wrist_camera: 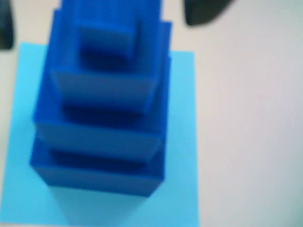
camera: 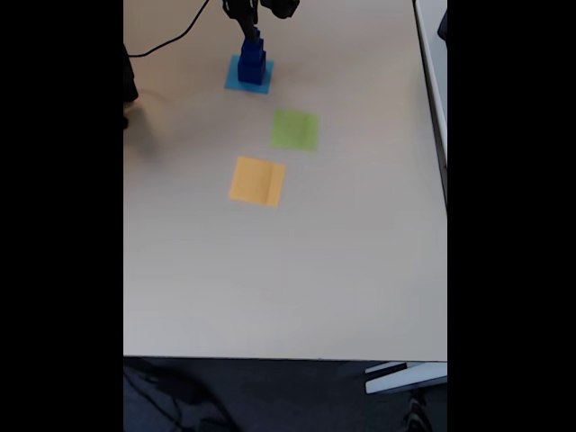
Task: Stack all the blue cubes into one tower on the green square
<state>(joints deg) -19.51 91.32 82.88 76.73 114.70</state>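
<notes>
So the stepped tower of solid dark-blue cubes [camera: 251, 65] is sitting on the flat light-blue paper square [camera: 248, 76], up near the far edge of the pale beige surface [camera: 297, 270] in the fixed view, a bit left of the middle. The flat light-green paper square [camera: 294, 130] is bare, just down and to the right of the light-blue one, and the flat orange-yellow paper square [camera: 257, 181] lies below it to the left, both flat on the surface. In the wrist view you look pretty much straight down the tower [wrist_camera: 102, 118], four stepped levels visible, widest at the bottom, with the light-blue square [wrist_camera: 182, 142] poking out around its base. The black gripper [camera: 249, 20] hangs right over the top of the tower at the far edge, but honestly it's too small and dark to say if the jaws are spread or pinched on the top cube. A black cable [camera: 171, 38] trails off toward the left edge.
</notes>
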